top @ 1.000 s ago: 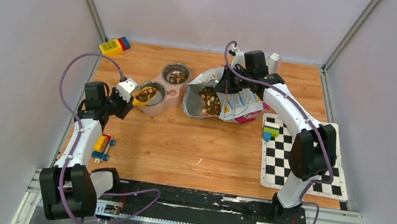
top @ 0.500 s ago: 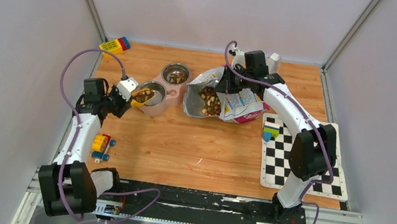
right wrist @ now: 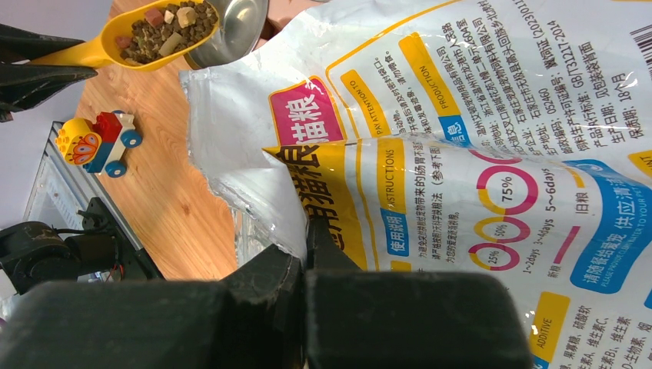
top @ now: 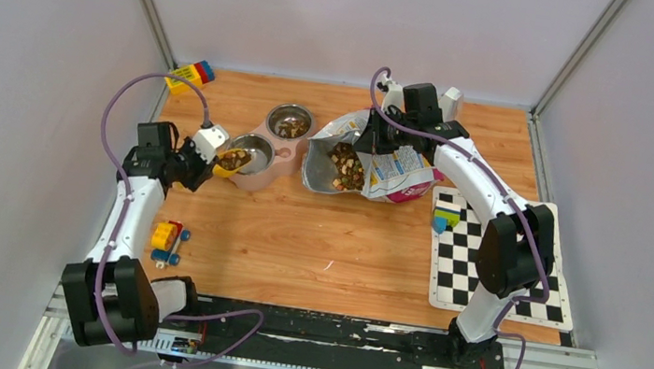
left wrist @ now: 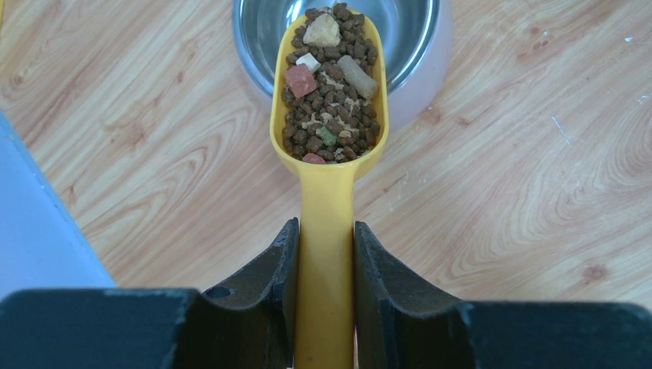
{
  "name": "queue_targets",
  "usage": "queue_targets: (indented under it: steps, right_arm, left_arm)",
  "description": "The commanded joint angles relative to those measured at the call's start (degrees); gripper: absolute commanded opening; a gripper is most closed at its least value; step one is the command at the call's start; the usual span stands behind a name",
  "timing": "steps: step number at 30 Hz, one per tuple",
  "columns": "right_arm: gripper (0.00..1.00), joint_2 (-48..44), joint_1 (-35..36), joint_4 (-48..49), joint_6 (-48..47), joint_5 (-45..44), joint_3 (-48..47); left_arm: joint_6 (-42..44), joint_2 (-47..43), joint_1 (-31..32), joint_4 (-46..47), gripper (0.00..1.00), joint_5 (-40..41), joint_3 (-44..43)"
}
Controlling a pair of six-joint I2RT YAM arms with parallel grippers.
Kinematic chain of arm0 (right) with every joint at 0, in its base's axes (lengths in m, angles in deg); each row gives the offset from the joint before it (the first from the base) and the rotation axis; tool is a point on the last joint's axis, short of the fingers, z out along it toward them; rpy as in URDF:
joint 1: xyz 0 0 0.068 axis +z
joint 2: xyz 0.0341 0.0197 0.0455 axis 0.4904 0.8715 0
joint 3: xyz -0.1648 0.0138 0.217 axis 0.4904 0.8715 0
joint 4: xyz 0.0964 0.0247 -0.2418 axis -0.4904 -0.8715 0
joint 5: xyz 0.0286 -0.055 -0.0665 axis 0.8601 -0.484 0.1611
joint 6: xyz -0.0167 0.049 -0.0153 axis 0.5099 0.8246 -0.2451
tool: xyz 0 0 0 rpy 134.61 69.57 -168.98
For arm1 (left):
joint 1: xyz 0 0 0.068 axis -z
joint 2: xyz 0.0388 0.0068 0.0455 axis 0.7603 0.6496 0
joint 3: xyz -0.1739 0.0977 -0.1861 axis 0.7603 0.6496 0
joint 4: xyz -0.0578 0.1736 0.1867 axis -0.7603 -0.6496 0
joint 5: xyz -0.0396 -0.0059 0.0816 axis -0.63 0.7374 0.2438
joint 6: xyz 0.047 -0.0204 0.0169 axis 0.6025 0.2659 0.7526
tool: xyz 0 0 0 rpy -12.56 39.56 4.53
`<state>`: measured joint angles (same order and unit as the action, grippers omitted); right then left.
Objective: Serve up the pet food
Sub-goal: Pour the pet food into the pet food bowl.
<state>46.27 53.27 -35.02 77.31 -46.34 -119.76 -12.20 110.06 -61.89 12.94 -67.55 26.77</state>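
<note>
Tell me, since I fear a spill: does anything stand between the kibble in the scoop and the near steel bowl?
Nothing visible does. The scoop, loaded with pet food, pokes over the near rim of the bowl; only air lies between.

Bright, even light falls from overhead; shadows on the table (top: 326, 241) are short and soft. The steel bowl (left wrist: 411, 34) at twelve o'clock glints mildly, and the bag (right wrist: 477, 154) shines whitish along its crinkles. At six o'clock, nearest each wrist lens, the dark fingers (left wrist: 261, 296) blur.
</note>
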Motion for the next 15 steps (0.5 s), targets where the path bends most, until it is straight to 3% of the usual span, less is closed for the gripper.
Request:
queue_targets:
  steps: [1,15]
  right_arm:
    - [0.0,-3.2,-0.2,0.2,0.6,3.2,-1.4]
    - [0.0,-3.1,-0.2,0.2,0.5,3.2,-1.3]
  left_arm:
    - [3.0,1.7,-0.6,-2.8,0.0,0.1,-5.2]
    - [6.4,5.7,0.0,-8.6,0.0,1.3,-10.5]
